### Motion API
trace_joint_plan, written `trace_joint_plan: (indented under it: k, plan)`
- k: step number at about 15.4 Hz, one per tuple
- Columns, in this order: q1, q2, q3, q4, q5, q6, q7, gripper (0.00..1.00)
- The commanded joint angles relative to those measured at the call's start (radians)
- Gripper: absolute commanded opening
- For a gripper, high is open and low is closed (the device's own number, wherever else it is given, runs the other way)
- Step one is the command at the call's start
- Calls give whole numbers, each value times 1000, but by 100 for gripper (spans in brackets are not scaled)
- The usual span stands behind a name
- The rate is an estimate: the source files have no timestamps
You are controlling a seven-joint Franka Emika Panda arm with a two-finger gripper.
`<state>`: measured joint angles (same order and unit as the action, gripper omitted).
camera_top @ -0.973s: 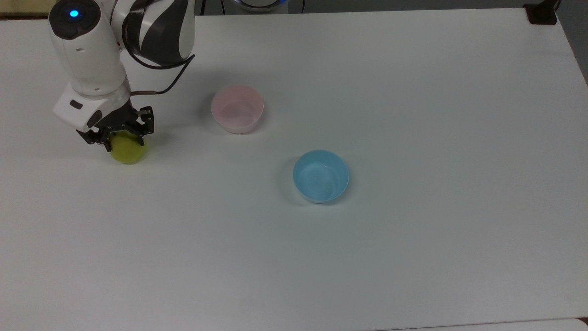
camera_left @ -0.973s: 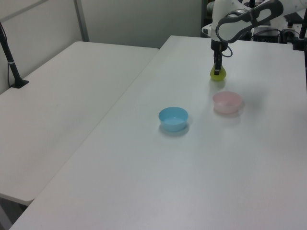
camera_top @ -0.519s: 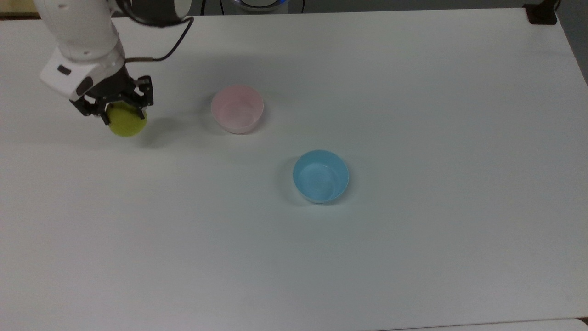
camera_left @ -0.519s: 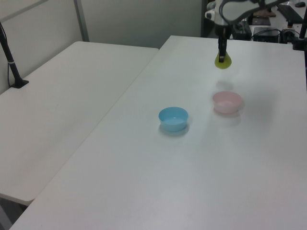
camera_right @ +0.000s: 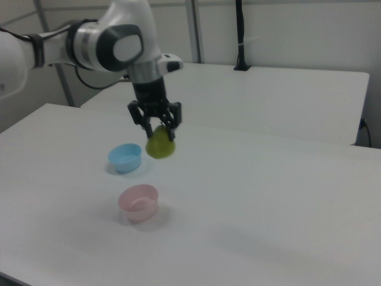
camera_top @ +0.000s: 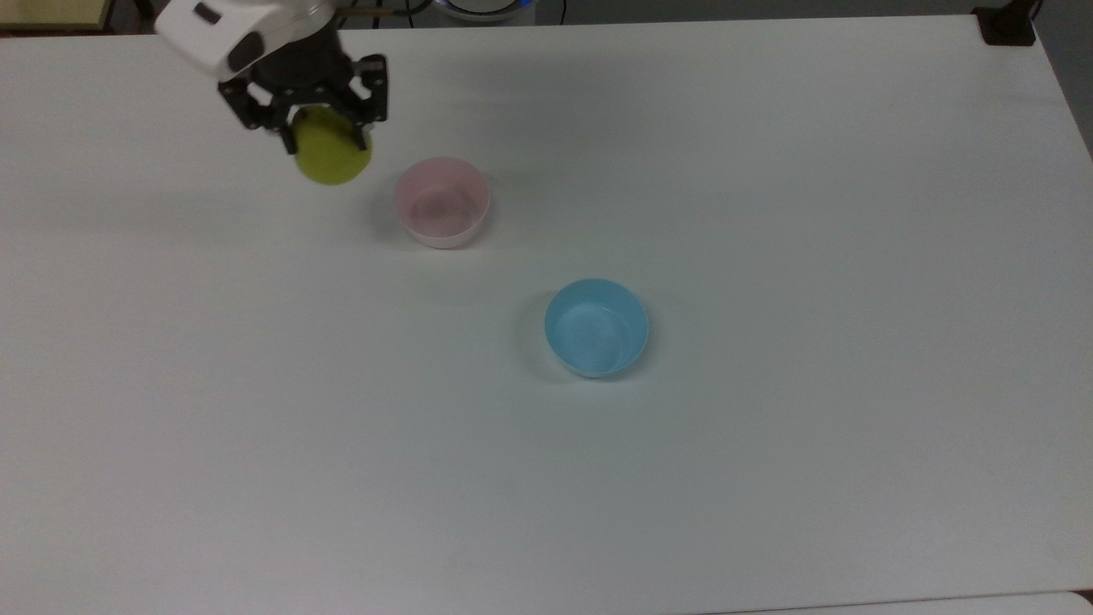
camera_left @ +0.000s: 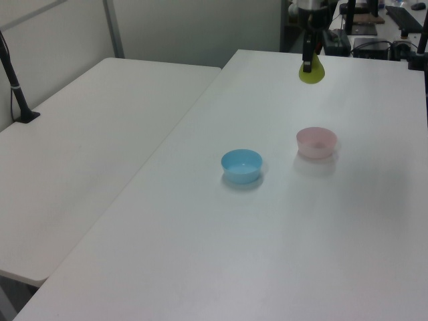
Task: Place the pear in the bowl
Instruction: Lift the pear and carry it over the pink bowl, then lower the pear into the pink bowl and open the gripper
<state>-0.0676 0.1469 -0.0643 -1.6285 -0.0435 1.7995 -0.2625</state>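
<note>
The tool (camera_top: 323,128), gripping the pear (camera_top: 332,158), has risen nearer the bowl (camera_top: 441,202).

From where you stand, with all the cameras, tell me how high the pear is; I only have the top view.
Observer: The pear hangs well above the table, clear of it in the right view.
Operator: Confirm the grip.
Observer: The gripper is shut on the pear's narrow upper end; its wide end points down.
Operator: Check it against the pink bowl.
Observer: In the left view, the pear sits higher than the pink bowl rim, not yet over it.
</note>
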Motion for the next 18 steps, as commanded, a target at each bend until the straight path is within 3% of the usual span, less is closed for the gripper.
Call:
trace_joint_plan:
  k: [1, 4, 9, 18]
  plan:
    - [9, -85, 50, -28, 17, -60, 98, 0]
    - [60, -153, 61, -140, 24, -26, 134, 0]
    - [98, -250, 83, -454, 17, 265, 137, 0]
    - [98, -146, 83, -577, -71, 518, 160, 0]
